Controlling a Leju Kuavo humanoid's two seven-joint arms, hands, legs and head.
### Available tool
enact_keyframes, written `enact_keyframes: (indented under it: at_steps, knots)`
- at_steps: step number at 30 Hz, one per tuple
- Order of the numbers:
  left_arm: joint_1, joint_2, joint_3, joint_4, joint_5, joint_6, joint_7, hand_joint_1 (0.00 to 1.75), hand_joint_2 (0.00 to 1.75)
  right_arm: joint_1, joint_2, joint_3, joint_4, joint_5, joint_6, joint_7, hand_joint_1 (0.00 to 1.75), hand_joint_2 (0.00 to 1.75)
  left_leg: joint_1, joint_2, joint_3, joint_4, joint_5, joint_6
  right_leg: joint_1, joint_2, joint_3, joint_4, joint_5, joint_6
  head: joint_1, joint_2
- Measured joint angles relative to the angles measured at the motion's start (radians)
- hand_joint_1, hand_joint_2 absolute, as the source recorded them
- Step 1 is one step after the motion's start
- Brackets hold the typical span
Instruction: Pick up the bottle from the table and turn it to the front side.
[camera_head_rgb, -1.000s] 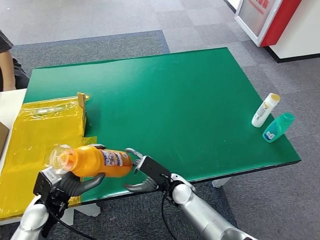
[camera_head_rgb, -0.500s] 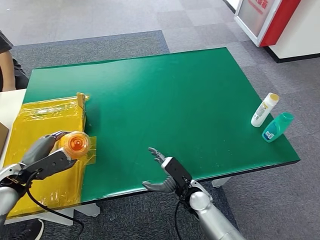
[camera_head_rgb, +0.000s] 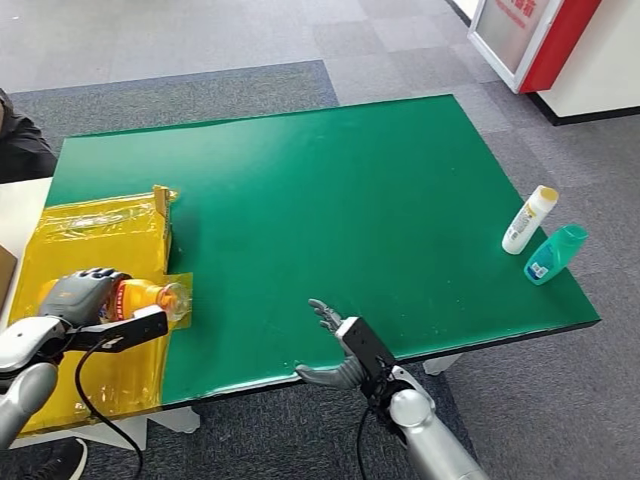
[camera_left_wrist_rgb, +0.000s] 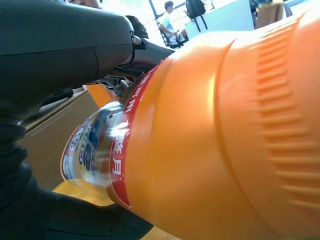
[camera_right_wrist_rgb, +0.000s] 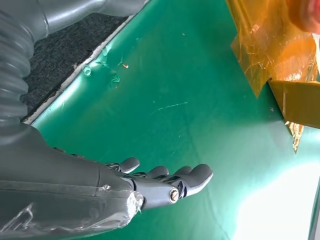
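Note:
My left hand grips an orange drink bottle and holds it on its side over the yellow film-wrapped box at the left of the green table. The bottle's clear end points right. In the left wrist view the bottle is very close, with its red and blue label wrapped round it and my dark fingers closed around it. My right hand hovers over the table's near edge with its fingers spread and nothing in it; the right wrist view shows the same hand above bare green surface.
A white bottle with a yellow cap and a teal bottle lie near the table's right edge. A person's dark sleeve is at the far left. A red and white cabinet stands on the grey carpet beyond.
My left hand has swung the bottle left over the yellow box and turned it; its clear end now points right. My right hand let go of it and drew back, fingers spread.

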Motion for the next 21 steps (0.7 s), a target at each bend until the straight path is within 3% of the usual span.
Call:
enact_keyframes:
  at_steps: [7,10,11,14,15,21]
  knots:
    - [-0.005,-0.094,-0.006,0.122,-0.112,0.034,0.014,1.74,1.75,0.001,0.002,-0.002,0.0,0.008,0.013,0.009,0.0,1.75,0.0,0.0,0.0,0.0,0.0,0.0,0.0,0.0,0.0,0.0,0.0,0.0,0.0,0.0]
    - [-0.008,-0.138,0.004,0.164,-0.154,0.054,0.023,1.58,1.75,0.001,0.005,-0.002,0.001,0.014,0.016,0.014,0.0,1.75,0.0,0.0,0.0,0.0,0.0,0.0,0.0,0.0,0.001,0.0,0.0,0.0,0.0,0.0]
    - [-0.009,-0.154,0.011,0.178,-0.168,0.062,0.027,1.29,1.75,0.0,0.007,-0.002,0.001,0.017,0.017,0.016,0.0,1.75,0.0,0.0,0.0,0.0,0.0,0.0,0.0,0.0,0.001,0.0,0.0,0.0,0.0,0.0]
    - [-0.011,-0.199,0.037,0.212,-0.203,0.073,0.039,0.15,1.75,-0.001,0.015,-0.002,0.001,0.025,0.023,0.024,0.0,1.75,0.0,0.0,0.0,0.0,0.0,0.0,0.0,0.0,0.001,0.0,0.0,0.0,0.0,0.0]
    - [-0.011,-0.214,0.047,0.222,-0.211,0.074,0.043,0.01,1.75,-0.001,0.017,-0.002,0.001,0.028,0.025,0.027,0.0,1.75,0.0,0.0,0.0,0.0,0.0,0.0,0.0,0.0,0.001,0.0,0.0,0.0,0.0,0.0]
    - [-0.009,-0.295,0.117,0.273,-0.261,0.062,0.086,0.0,1.75,-0.001,0.029,-0.002,0.001,0.044,0.031,0.043,0.0,1.75,0.0,0.0,0.0,0.0,0.0,0.0,0.0,0.0,0.001,0.0,0.0,0.0,0.0,0.0]
